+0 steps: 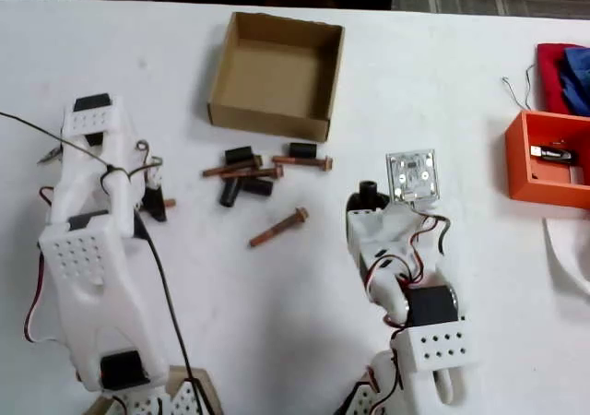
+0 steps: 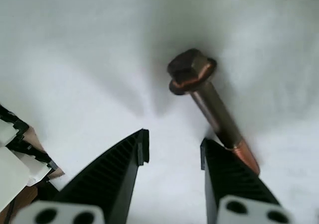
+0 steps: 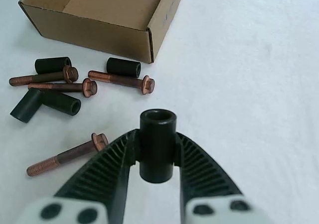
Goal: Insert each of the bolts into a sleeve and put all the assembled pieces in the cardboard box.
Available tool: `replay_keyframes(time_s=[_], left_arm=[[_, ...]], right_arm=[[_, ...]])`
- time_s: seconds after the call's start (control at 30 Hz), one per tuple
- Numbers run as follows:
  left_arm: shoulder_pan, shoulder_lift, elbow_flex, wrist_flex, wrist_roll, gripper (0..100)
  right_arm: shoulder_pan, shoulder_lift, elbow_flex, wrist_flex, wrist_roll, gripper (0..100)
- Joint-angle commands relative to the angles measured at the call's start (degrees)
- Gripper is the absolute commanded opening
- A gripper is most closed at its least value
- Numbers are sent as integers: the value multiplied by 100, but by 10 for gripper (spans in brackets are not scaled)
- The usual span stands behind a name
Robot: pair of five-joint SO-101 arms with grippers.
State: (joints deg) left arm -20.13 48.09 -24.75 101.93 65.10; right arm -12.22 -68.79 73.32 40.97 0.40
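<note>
While the right claw [image 3: 157, 134] clamps a stiff, smooth black sleeve [image 3: 157, 147] upright near the desk's [image 1: 304, 323] centre, the left claw [image 2: 173, 137] gapes beside a rigid metal bolt [image 2: 209, 102], seemingly touching its threaded tip; its shank looks best to grip.

Just in front of the shallow brown cardboard box [image 1: 277, 69], a cluster of copper-coloured metal bolts [image 1: 241, 170] and short black cylindrical sleeves [image 1: 256, 187] crowds the white table [image 1: 461, 83]. Right of the box, bare table runs to an orange plastic tray [image 1: 544, 184]. The box's open top is free from above.
</note>
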Motion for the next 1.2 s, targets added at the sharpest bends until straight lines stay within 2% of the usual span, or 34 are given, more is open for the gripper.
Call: replay_keyframes(time_s=[0.0, 0.2, 0.4, 0.8, 0.97, 1.17], left_arm=[[-158, -9, -470, 0, 26, 251], [-149, -9, -479, 9, 26, 251], [149, -26, -479, 35, 26, 251], [501, -1837, -435, 18, 26, 251], [457, -1987, -435, -9, 62, 251], [448, -1978, -426, -466, 563, 251]], right_arm=[[22, -127, -35, 4, -53, 22], [22, -127, -35, 4, -53, 22], [22, -127, -35, 4, -53, 22], [22, -127, -35, 4, -53, 22], [22, -127, -35, 4, -53, 22], [22, -127, -35, 4, -53, 22]])
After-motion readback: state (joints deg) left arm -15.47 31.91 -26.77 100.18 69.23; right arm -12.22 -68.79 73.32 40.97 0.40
